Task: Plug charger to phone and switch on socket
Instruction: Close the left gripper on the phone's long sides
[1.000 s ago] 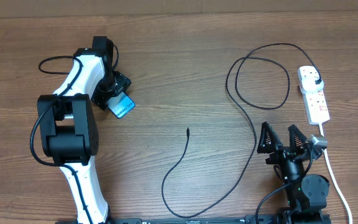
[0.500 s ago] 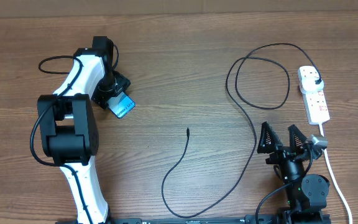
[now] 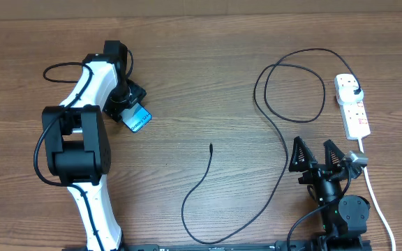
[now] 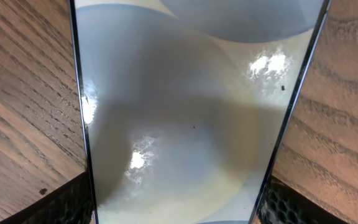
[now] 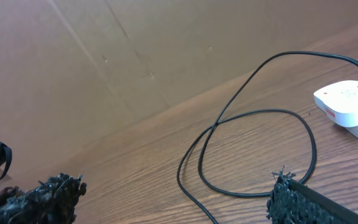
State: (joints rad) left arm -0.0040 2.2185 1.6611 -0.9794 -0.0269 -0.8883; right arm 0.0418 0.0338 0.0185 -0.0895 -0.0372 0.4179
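Observation:
The phone (image 3: pixel 138 121) lies at the left of the table, its cyan screen showing past my left gripper (image 3: pixel 127 104). In the left wrist view the phone (image 4: pixel 185 112) fills the frame, and the gripper (image 4: pixel 178 208) has a black finger against each long edge, shut on it. The charger (image 3: pixel 285 150) snakes across the table: its connector tip (image 3: pixel 210 146) lies loose mid-table and its black plug (image 3: pixel 355 90) sits in the white socket (image 3: pixel 354 111) at the right. My right gripper (image 3: pixel 313 148) stands open near the front, empty, with the charger's loop (image 5: pixel 253 112) and the socket (image 5: pixel 350 106) ahead of it (image 5: pixel 173 193).
The socket's white cord (image 3: pixel 372 188) runs down to the front edge beside the right arm's base. A black cable (image 3: pixel 54 70) of the left arm loops over the table at the far left.

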